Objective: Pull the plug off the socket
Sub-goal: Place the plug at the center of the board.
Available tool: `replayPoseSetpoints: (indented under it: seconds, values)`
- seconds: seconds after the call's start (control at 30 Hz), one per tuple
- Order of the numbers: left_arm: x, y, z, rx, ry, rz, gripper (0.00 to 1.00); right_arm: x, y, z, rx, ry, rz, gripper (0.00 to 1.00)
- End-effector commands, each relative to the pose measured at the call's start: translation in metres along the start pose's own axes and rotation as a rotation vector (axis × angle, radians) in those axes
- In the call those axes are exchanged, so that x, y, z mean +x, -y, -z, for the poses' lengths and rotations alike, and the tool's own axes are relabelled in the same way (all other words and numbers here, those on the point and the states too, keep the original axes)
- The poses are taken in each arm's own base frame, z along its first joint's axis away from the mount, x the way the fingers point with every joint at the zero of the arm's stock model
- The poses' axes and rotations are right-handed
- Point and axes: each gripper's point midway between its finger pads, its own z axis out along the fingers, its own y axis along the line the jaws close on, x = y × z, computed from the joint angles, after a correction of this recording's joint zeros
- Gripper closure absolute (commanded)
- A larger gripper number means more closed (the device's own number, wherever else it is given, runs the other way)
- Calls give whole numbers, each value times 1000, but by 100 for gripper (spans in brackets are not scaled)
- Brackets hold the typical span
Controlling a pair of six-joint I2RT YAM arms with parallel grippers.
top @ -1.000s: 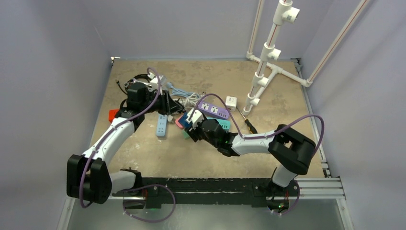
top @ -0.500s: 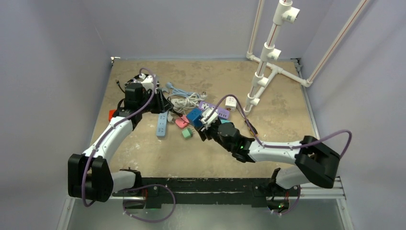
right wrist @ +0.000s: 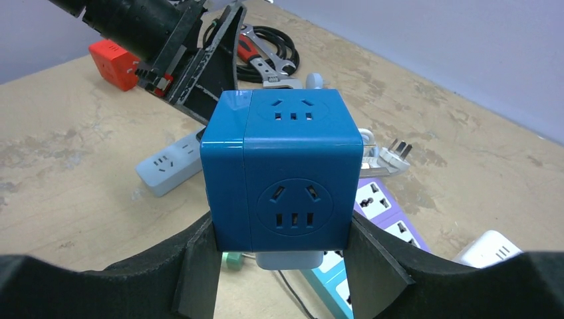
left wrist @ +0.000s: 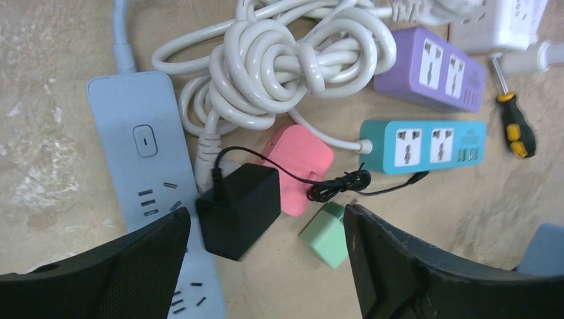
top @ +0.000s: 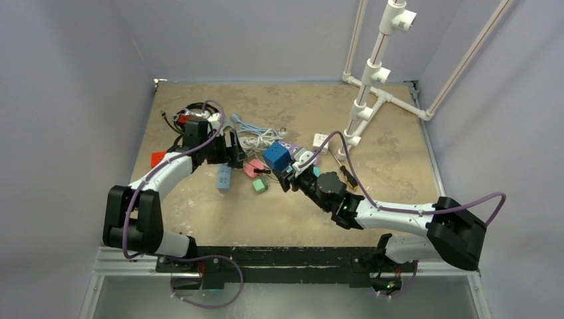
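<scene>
We find the right gripper (right wrist: 282, 247) clamped on the blue cube socket (right wrist: 282, 166), which it holds clear of the table (top: 199, 219) near the middle, evidently to brace it. The left gripper (left wrist: 266, 256) hangs open over the black plug (left wrist: 239, 209). The plug lies toward the left edge beside the pale blue strip (left wrist: 143, 166). We judge it free of the socket.

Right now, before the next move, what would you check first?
1. Right end effector gripping the blue cube socket: ok.
2. Left end effector open, holding nothing: ok.
3. Black adapter lying loose, away from the cube: ok.
4. Cube's two visible faces free of plugs: ok.
5. Pale block under the cube is a plug left in: cannot tell.
</scene>
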Motion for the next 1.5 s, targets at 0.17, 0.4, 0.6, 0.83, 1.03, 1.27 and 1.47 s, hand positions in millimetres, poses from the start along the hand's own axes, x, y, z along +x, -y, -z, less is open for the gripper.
replayPoseSetpoints:
  seconds: [0.17, 0.4, 0.6, 0.83, 1.03, 1.27, 1.47]
  values:
    - [-49, 1, 34, -103, 194, -80, 1, -29, -3, -1, -9, 107, -54, 100]
    - [-60, 95, 76, 299, 345, -288, 1, -25, -16, -2, -84, 110, -27, 100]
    - [-27, 165, 94, 650, 288, -427, 1, -7, -18, -16, -66, 35, -7, 100]
    - [-8, 167, 77, 621, 199, -452, 1, 1, -17, -20, -52, 5, 7, 100]
    - [4, 153, 56, 533, 115, -418, 1, 4, -14, -22, -35, -3, 23, 100]
    - [19, 159, 49, 580, 48, -410, 1, 4, -13, -23, -29, -4, 36, 100]
    - [34, 163, 38, 607, -22, -391, 1, 4, -13, -25, -29, -11, 59, 100]
